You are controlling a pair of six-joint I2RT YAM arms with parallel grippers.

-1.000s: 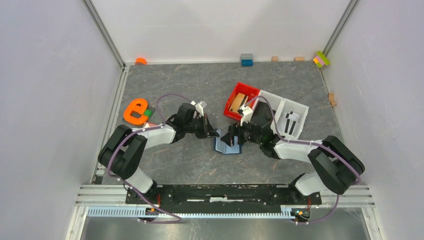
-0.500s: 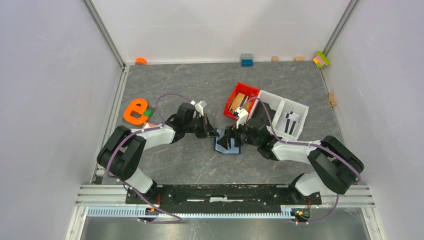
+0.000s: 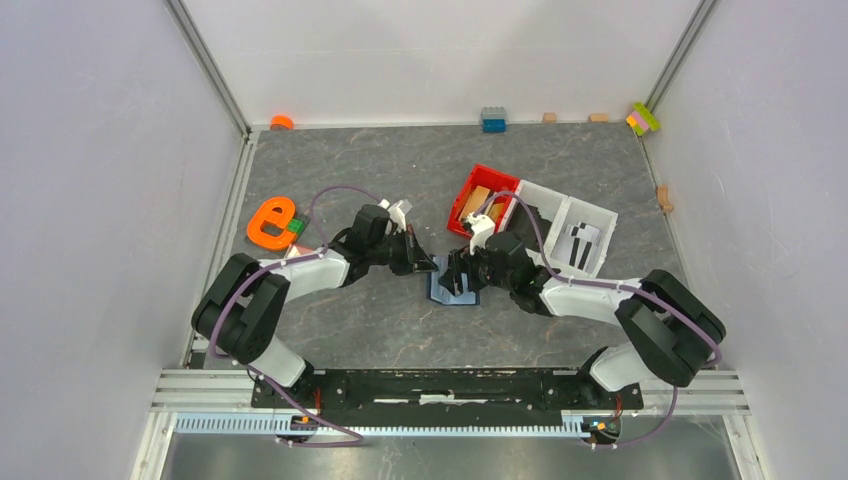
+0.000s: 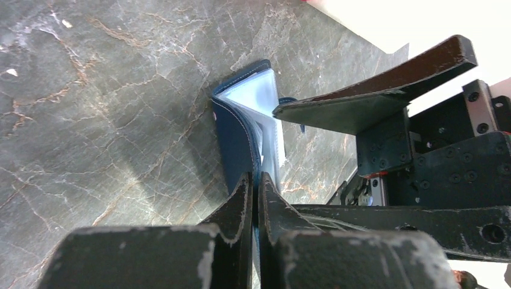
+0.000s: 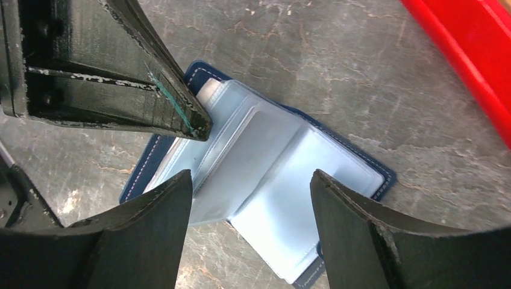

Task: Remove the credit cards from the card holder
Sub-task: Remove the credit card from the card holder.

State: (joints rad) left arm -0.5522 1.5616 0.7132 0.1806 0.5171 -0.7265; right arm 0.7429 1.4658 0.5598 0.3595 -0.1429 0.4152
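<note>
Card holder (image 3: 455,291): spread open on the grey marbled table (image 3: 340,170), pale blue pockets facing up, navy cover underneath; placed between the two arms, just on the near side of the red tray (image 3: 490,172) and apart from it; stitched navy border showing round the clear pockets in the right wrist view.

Left gripper (image 4: 253,180): fingers pressed together, clamped on the navy edge of the card holder at its far-left corner; that edge seen running straight in between the fingertips from the left wrist.

Right gripper (image 5: 250,177): jaws wide apart, poised low over the open pockets, one finger (image 5: 150,235) above the left leaf, the other above the right; touching the plastic or not, cannot tell.

Pale rounded shape tucked in the pocket beneath the left fingertip; card or not, cannot tell.

Red tray: holding a tan wooden block (image 3: 474,204); white tray (image 3: 600,212) touching its right side, dark pieces inside.

Orange letter e (image 3: 271,222): off to the left, well apart from the card holder, a small green block (image 3: 297,227) touching it.

Blue brick (image 3: 492,120): at the back wall.
</note>
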